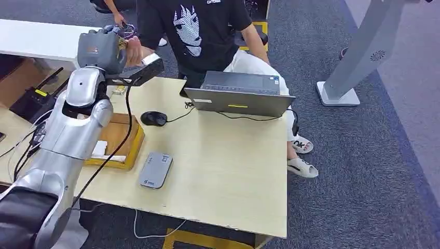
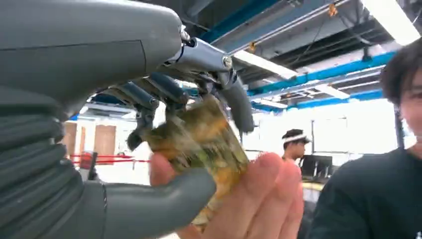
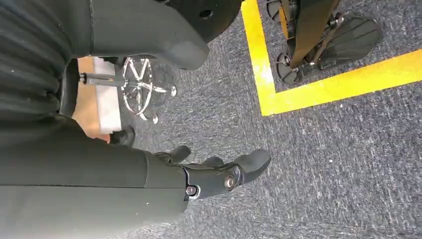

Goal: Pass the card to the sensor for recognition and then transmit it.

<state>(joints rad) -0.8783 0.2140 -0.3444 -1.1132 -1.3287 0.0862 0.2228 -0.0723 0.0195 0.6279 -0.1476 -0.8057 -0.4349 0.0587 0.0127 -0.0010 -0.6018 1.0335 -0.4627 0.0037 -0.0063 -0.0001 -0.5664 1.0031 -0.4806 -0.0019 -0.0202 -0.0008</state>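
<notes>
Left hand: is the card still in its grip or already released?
In its grip. The left hand has fingers and thumb closed around the card, while a person's hand also touches it from beneath.

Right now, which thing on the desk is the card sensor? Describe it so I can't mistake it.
On the pale wooden desk, look near the front edge, right of the shallow cardboard tray. The sensor is the flat grey rounded box lying there, unlike the black mouse further back.

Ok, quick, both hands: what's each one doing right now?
Left hand: holding the card, with a person's hand touching it too.
Right hand: hanging over the carpet, holding nothing, fingers apart.
</notes>
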